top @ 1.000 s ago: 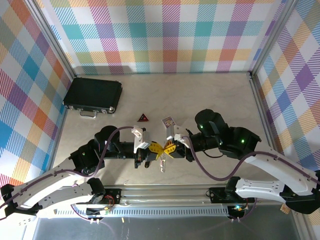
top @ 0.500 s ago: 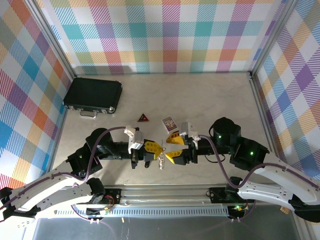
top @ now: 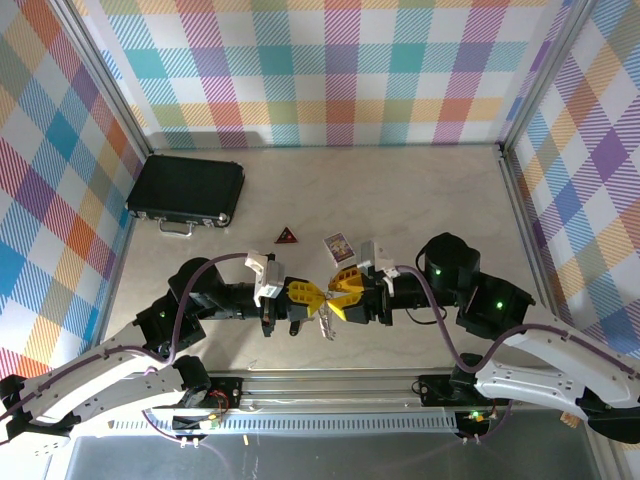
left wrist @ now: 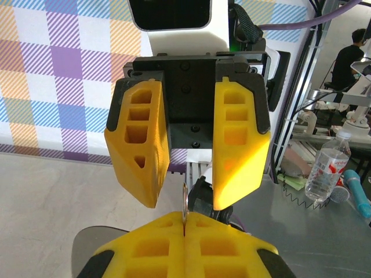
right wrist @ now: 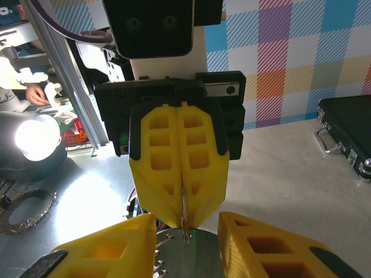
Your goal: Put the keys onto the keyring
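Left gripper clamps keyring above table's front edge. Right gripper agape, empty. Threading step; next probably needs right jaws aligned on ring.

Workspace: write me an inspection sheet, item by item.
Surface: pale marbled table.
Job's things: keyring hangs pinched in the left tool, between the two tools.
Clutter: black case back left; red-and-black triangle and purple card lie just beyond the tools.
Tools: left tool shut on the keyring; right tool open, facing it.
Cables: purple cable looped along each arm.
Surroundings: plaid walls on three sides.
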Controlling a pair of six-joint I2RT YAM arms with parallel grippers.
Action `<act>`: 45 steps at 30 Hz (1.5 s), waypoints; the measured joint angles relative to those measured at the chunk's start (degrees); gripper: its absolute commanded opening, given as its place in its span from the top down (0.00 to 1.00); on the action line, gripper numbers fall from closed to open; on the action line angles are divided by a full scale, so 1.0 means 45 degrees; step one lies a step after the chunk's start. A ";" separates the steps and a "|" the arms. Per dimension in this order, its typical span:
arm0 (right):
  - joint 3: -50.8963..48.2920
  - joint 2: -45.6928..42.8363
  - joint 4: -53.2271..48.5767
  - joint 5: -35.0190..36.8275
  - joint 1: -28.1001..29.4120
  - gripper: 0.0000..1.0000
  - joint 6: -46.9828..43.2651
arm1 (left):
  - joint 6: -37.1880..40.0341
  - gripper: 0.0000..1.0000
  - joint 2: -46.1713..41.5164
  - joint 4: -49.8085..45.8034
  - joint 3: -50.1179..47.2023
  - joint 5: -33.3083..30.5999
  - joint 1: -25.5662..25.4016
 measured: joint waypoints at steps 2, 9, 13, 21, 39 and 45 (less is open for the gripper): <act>0.0000 0.0053 0.0005 -0.0010 0.0000 0.73 0.0005 | 0.0000 1.00 0.0000 0.0063 -0.0015 -0.0005 0.0000; 0.0000 0.0131 0.0005 -0.0102 0.0000 0.96 0.0015 | -0.0010 1.00 0.0000 0.0170 -0.0015 -0.0049 0.0000; 0.0000 0.0126 0.0000 -0.0107 0.0000 1.00 -0.0005 | -0.0034 1.00 0.0000 0.0136 -0.0015 -0.0063 0.0000; 0.0000 0.0073 -0.0539 -0.0034 0.0000 1.00 -0.0461 | 0.0160 0.74 -0.0204 -0.0500 -0.0005 -0.0355 0.0000; 0.0743 0.0413 -0.2025 -0.0102 0.0000 1.00 -0.2040 | 0.0636 0.72 -0.0078 -0.1598 0.0112 -0.0622 0.0000; 0.0748 0.0408 -0.2040 -0.0087 0.0034 1.00 -0.2283 | 0.0636 0.71 -0.0068 -0.1579 0.0112 -0.0500 0.0000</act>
